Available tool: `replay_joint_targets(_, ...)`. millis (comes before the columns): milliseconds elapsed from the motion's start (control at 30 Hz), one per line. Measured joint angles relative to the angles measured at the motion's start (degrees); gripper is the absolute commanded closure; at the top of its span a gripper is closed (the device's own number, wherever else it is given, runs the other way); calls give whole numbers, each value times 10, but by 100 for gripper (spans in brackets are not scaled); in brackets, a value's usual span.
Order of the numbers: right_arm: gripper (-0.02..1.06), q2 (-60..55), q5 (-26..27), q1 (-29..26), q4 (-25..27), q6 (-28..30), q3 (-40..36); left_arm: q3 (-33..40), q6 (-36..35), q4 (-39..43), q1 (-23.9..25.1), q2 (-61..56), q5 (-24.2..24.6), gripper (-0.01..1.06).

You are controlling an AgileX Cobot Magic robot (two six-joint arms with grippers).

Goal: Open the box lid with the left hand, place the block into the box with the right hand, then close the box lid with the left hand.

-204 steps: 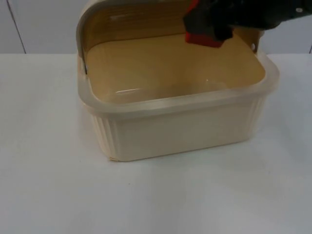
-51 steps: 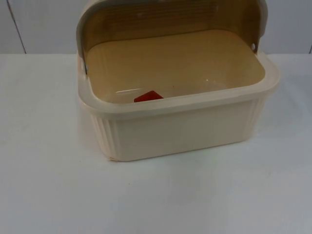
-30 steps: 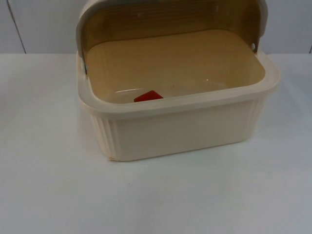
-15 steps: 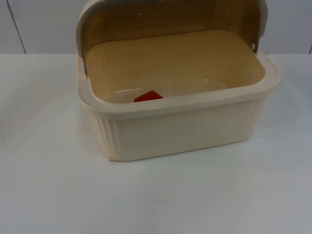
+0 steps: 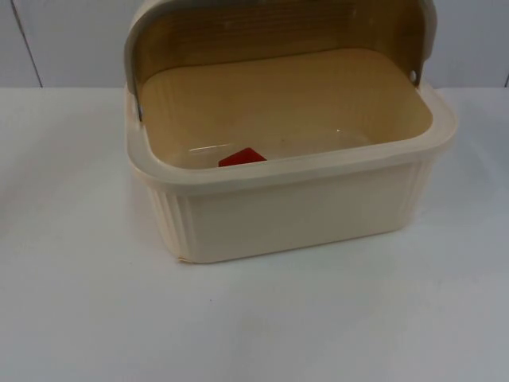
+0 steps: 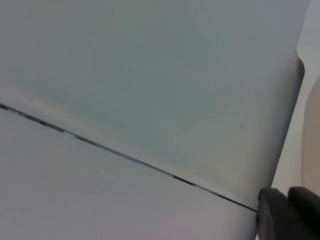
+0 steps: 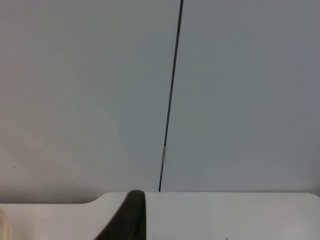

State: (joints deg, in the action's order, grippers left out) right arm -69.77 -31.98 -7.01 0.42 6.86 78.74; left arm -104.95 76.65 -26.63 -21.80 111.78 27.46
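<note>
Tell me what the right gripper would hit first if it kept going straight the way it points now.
Most likely the grey partition wall: the right gripper points over the white table top toward it, with nothing between, though depth is hard to judge.

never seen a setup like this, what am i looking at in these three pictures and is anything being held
This is a two-armed robot working at a white table that ends at a grey wall. One picture looks down on the table from a fixed camera. The other two come from cameras on the wrists; the black shape in each is a fingertip of that arm's hand, left and right, both facing the wall. On the table stands a cream box with its lid tipped up. A red block lies inside. Nothing appears held.
</note>
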Motion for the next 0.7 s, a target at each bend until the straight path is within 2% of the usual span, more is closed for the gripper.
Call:
replay_joint_targets(167,0,0,-1,0,0,0,0,0,0,-15,0,0,-2,105)
replay_joint_targets(433,0,0,-1,0,0,0,0,-2,0,-45,0,20,66,105)
replay_joint_targets(700,0,0,-1,0,0,0,0,-7,0,-73,0,31,106,105)
